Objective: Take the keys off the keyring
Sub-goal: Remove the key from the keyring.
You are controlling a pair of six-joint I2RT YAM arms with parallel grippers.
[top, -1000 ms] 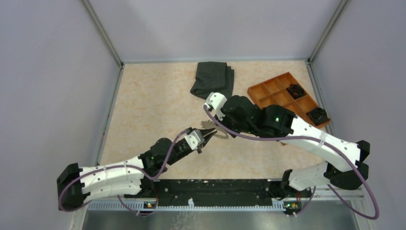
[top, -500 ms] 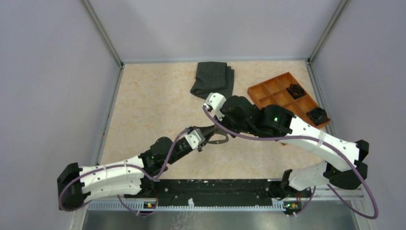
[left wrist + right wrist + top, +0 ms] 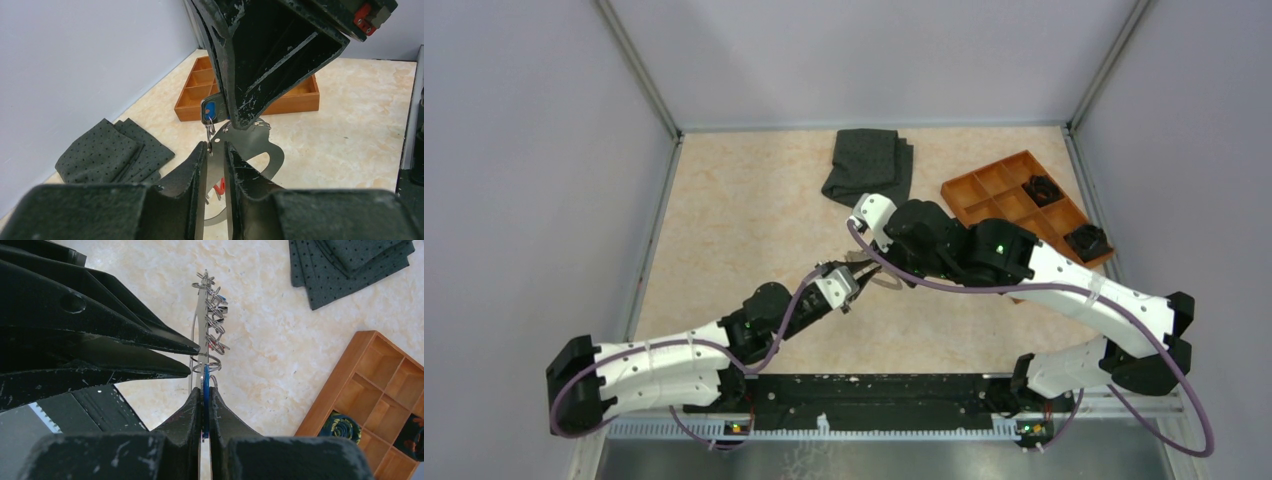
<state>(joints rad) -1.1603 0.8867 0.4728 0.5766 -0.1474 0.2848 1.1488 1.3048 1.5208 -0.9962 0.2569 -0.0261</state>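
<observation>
The keyring (image 3: 260, 150) is a flat grey curved metal band held above the table between both grippers, edge-on in the right wrist view (image 3: 199, 315). Several small wire rings (image 3: 215, 315) hang along it. My right gripper (image 3: 204, 390) is shut on the blue key (image 3: 205, 380), which also shows under its fingers in the left wrist view (image 3: 210, 110). My left gripper (image 3: 216, 146) meets it from below, its jaws a little apart with the band beyond their tips. A red key (image 3: 218, 187) hangs behind. From above the two grippers (image 3: 856, 283) touch tip to tip.
An orange compartment tray (image 3: 984, 185) stands at the back right with black clumps (image 3: 1041, 188) in two cells. A folded dark grey cloth (image 3: 869, 165) lies at the back middle. Grey walls close the table on three sides.
My left gripper has shifted slightly up towards the right gripper, and its jaws stand a bit wider than a second ago. The right arm has stayed put.
</observation>
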